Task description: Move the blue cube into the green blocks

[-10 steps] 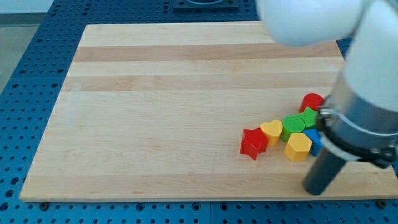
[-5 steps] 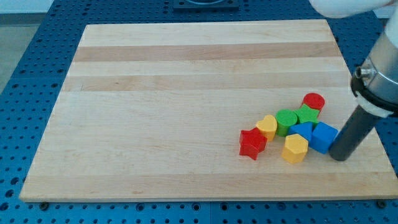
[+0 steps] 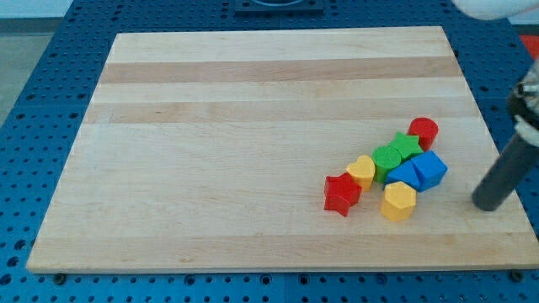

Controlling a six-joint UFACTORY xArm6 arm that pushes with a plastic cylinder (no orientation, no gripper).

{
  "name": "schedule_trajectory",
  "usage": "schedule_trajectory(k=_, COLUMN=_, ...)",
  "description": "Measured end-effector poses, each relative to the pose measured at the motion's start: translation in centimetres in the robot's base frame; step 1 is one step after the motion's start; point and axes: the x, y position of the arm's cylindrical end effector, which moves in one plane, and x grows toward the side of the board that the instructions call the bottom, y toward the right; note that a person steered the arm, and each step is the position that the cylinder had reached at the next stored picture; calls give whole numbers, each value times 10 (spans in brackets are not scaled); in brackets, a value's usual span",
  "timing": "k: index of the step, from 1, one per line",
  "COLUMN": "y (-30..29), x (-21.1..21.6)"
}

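Rod and no jaws on me, so nothing opens or shuts. My tip (image 3: 486,204) sits on the board (image 3: 210,168), apart from the blue cube (image 3: 430,169), on its right. The blue cube touches the green star (image 3: 407,146) and another blue block (image 3: 405,176). Next come the green round block (image 3: 386,159), red round block (image 3: 424,132), yellow heart (image 3: 362,172), yellow block (image 3: 398,200) and red star (image 3: 341,194).

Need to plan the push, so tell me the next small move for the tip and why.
Probably none or a slight nudge: the blue cube already seems to touch the green star, with the green cylinder beside it. My tip sits apart at the cube's lower right; if anything, slide it up-left into the cube.
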Motion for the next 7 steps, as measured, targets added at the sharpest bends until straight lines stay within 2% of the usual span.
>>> schedule_trajectory(k=1, y=13, x=-21)
schedule_trajectory(k=2, y=4, x=-24)
schedule_trajectory(k=4, y=-35, x=-24)
schedule_trajectory(k=7, y=-65, x=-32)
